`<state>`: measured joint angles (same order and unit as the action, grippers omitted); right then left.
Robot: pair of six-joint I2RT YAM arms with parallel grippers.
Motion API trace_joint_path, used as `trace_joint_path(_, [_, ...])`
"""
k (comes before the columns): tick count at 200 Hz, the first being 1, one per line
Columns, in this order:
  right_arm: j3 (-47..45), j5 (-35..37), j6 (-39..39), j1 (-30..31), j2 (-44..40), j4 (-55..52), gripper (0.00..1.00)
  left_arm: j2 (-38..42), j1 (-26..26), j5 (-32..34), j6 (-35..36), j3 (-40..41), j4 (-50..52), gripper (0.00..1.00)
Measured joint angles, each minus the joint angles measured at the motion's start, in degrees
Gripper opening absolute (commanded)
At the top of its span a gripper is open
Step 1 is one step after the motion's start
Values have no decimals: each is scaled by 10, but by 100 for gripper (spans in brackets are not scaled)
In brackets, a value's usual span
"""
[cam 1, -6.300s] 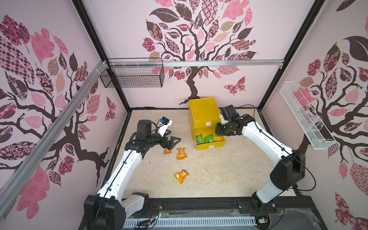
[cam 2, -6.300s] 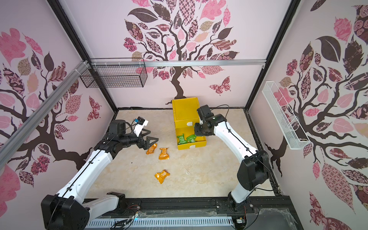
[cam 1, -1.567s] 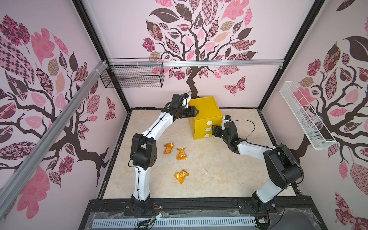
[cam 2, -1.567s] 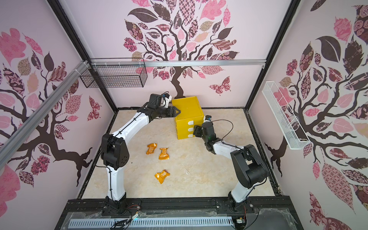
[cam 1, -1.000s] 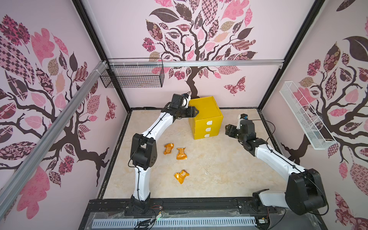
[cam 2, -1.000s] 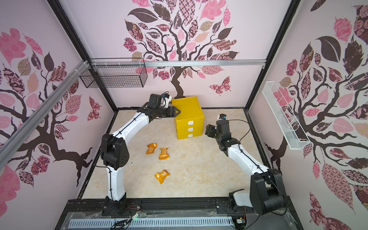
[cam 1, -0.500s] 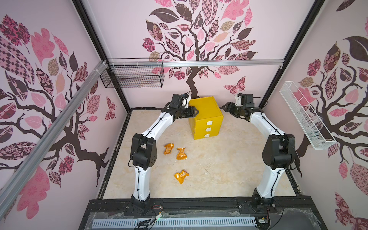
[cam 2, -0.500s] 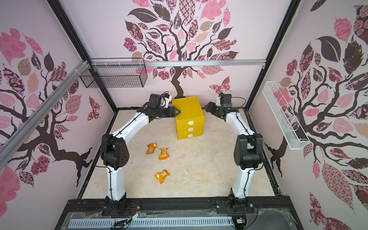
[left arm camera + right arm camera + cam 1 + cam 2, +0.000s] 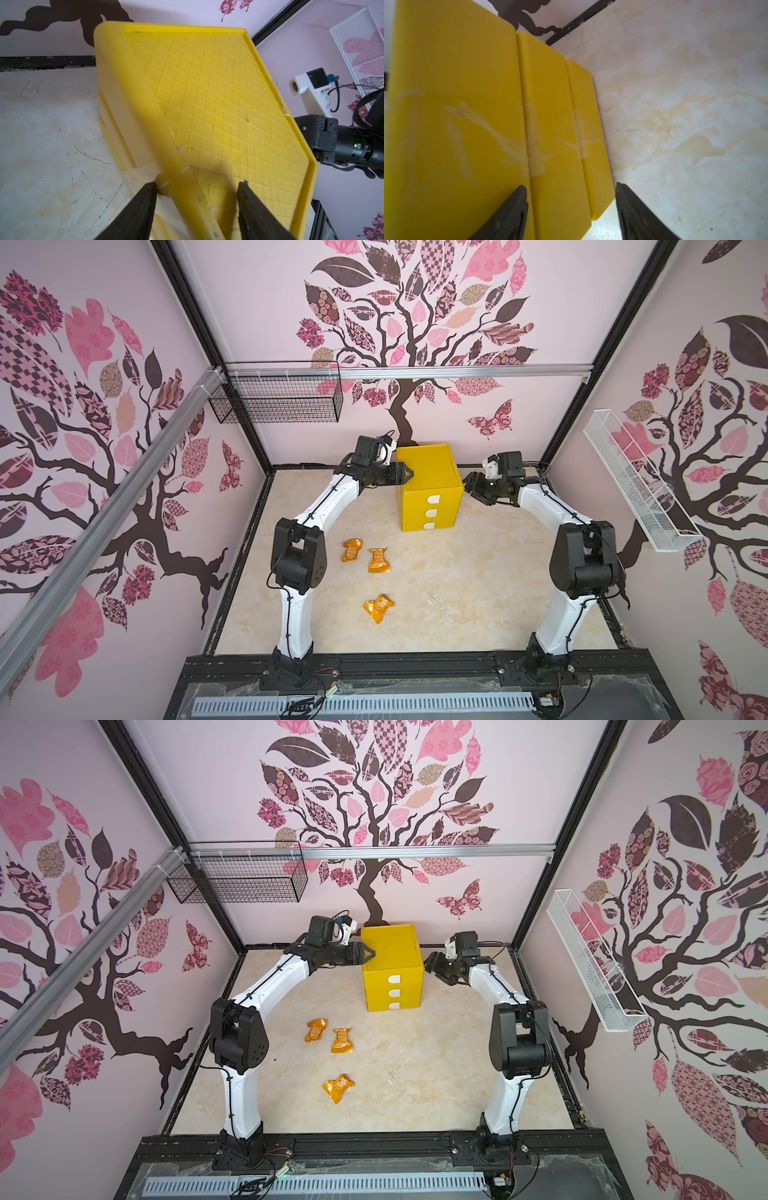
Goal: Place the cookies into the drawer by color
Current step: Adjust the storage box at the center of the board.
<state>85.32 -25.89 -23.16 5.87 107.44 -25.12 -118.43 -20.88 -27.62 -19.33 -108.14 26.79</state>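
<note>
Left pincer (image 9: 405, 476) straddles upright drawer (image 9: 428, 466), handles (image 9: 432, 513) frontward.

We are seeing the drawer (image 9: 428, 472) in yellow, with white handles (image 9: 432, 499) and a diamond grid on its top. The cookies (image 9: 379, 561) are shining orange. The floor (image 9: 478, 580) is showing cream marble, and the walls (image 9: 257, 323) are wearing pink and brown leaves.

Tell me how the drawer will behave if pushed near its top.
Probably light: the drawer is plastic. It stands three tiers high on a smooth floor, so a high push may tip rather than slide it. Tape across its seams suggests it moves as one.
</note>
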Motion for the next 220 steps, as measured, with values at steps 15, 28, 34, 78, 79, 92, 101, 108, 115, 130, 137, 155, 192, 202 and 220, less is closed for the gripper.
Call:
trace_joint_path(15, [-11, 4, 0, 3, -4, -4, 70, 3, 0, 1, -1, 5, -4, 65])
trace_joint_path(28, [-12, 9, 0, 7, -6, -8, 70, 7, 0, 2, -1, 11, -6, 64])
trace_joint_path(34, [-12, 13, 1, 8, -8, -12, 70, 9, 0, 2, -1, 13, -6, 64])
trace_joint_path(78, [-23, 36, 0, 22, -30, -28, 70, 18, 0, -1, -1, 24, -5, 65])
trace_joint_path(79, [-23, 37, 0, 22, -30, -28, 70, 18, 0, -1, -1, 24, -5, 65])
trace_joint_path(92, [-27, 46, 0, 24, -36, -29, 70, 18, 0, -1, -1, 24, -5, 65])
trace_joint_path(101, [-30, 52, 1, 26, -40, -30, 70, 18, 0, -1, -1, 24, -5, 65])
trace_joint_path(108, [-34, 58, 3, 27, -44, -31, 70, 18, 0, -1, -2, 24, -4, 65])
trace_joint_path(115, [-42, 67, 5, 30, -52, -31, 70, 18, 0, -1, -2, 24, -4, 66])
trace_joint_path(130, [-73, 86, 12, 37, -80, -29, 71, 18, 0, 1, -1, 24, -3, 65])
trace_joint_path(137, [-93, 93, 13, 39, -97, -24, 71, 19, 0, 1, -1, 25, -3, 65])
trace_joint_path(155, [-156, 108, 13, 48, -155, -14, 71, 22, -1, 3, -1, 29, -5, 66])
trace_joint_path(192, [-290, 120, -21, 64, -290, 47, 69, 25, -3, 2, -1, 32, -2, 66])
trace_joint_path(202, [-331, 124, -37, 73, -323, 77, 68, 25, -4, 2, -1, 32, -2, 65])
trace_joint_path(220, [-399, 146, -60, 119, -358, 138, 68, 25, -4, 2, -1, 32, -2, 65])
